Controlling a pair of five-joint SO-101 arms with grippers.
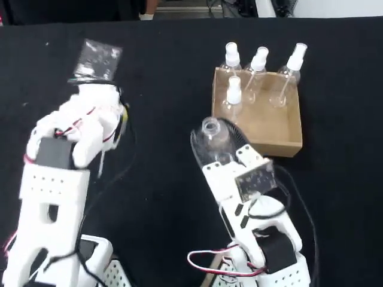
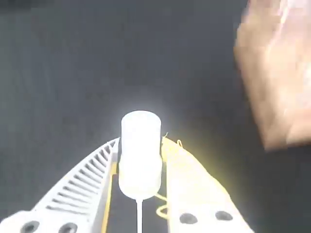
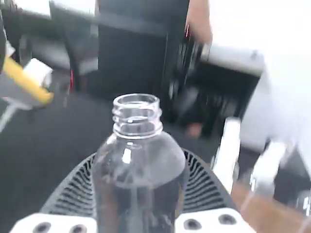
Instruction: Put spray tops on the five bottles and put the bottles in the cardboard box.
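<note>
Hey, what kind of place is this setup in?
Probably a robotics lab bench rather than a factory: a black-covered table, small arms whose left gripper holds a spray top and right gripper an uncapped bottle, and a cardboard box with capped bottles.

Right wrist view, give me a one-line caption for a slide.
Right gripper holds a clear bottle with no top yet, spray-topped bottles beyond.

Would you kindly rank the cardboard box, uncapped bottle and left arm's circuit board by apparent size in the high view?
Largest: cardboard box. Then circuit board and uncapped bottle, about alike; the right gripper hides part of the bottle.
</note>
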